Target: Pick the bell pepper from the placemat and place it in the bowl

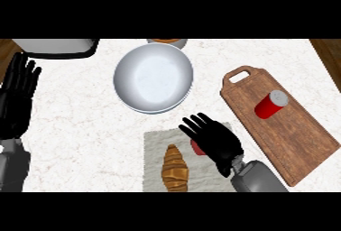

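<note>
Right hand low over the grey placemat near the desk's front edge, fingers spread and straight, holding nothing. Red bell pepper on the placemat, mostly hidden under that palm, touching or just below it. Croissant beside it on the same mat. White bowl just behind the placemat, toward the back edge. Red can standing on the wooden cutting board at the right side. Left hand resting open at the left edge.
</note>
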Available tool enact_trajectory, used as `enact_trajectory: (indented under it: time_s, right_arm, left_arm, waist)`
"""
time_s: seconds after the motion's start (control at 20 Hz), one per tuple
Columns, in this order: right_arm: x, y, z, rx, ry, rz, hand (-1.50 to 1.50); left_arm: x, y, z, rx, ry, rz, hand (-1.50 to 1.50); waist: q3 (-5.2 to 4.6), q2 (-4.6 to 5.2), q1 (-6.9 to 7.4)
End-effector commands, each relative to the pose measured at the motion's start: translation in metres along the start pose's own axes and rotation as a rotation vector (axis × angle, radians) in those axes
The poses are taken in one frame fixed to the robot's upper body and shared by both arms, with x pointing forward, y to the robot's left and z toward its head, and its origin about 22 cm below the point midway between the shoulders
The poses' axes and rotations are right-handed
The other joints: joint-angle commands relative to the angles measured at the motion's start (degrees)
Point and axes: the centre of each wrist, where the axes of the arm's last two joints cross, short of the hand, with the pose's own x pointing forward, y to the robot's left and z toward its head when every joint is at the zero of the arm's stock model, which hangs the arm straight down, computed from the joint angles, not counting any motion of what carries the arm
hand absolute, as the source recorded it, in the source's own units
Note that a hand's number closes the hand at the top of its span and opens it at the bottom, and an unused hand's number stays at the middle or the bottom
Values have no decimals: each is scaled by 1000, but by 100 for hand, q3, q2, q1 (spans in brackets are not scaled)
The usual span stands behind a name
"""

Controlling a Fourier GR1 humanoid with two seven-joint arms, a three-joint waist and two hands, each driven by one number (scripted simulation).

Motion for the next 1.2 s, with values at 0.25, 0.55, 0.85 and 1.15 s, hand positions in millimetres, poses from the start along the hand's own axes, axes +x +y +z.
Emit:
enact_trajectory:
  time_s: [0.25,0.55,0.85,1.15]
  right_arm:
    - [-3,2,-26,-61,-43,19,150]
    - [-21,19,-10,-126,-80,61,150]
    - [-88,80,66,-2,710,-316,150]
    - [-84,98,145,-60,1118,-437,150]
  left_arm:
    - [4,2,-3,0,-19,-6,0]
    - [10,2,11,5,-4,-11,0]
    - [-6,31,18,99,29,-32,0]
    - [3,41,19,97,20,-40,0]
  waist:
    - [0,6,15]
    - [0,-4,5]
    - [-1,-110,-762]
    - [-17,-127,-562]
